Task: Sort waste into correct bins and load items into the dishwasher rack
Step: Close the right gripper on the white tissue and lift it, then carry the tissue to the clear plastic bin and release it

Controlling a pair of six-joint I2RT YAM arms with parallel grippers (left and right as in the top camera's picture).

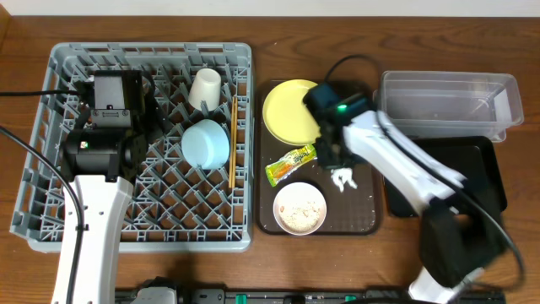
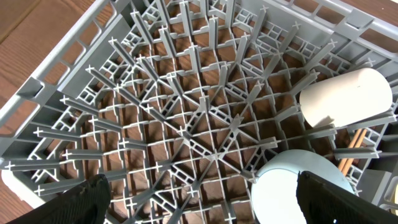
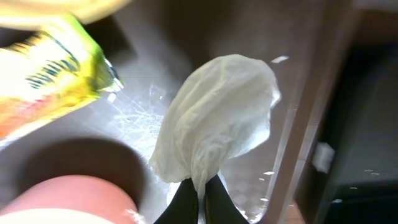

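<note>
So the right tool [image 3: 199, 196] is pinched shut on the bottom edge of the crumpled white tissue [image 3: 217, 118]. In the wrist view the rest of the tissue stretches straight away from the fingertips, so its long axis pretty much lines up with the tool. It's over the right side of the brown serving tray [image 1: 363, 221], and I honestly can't tell if it's off the surface or just resting there. What matters for the next move, I'd guess, is that both bins are off to the tool's right, past the tray edge: the black tray [image 1: 489, 169] nearly level with it, and the clear tub [image 1: 447, 100] further back on the desk. The right arm is by far the nearer one. The left tool [image 2: 202, 199] hangs wide open over the dishwasher rack [image 1: 51, 84], well away from the waste. The green-and-yellow wrapper [image 1: 291, 164] lies just left of the tissue, between the yellow plate [image 1: 289, 110] and the small white bowl [image 1: 299, 208] holding the crumbs. The wrapper has printing on it, but it's too blurry to read.
</note>
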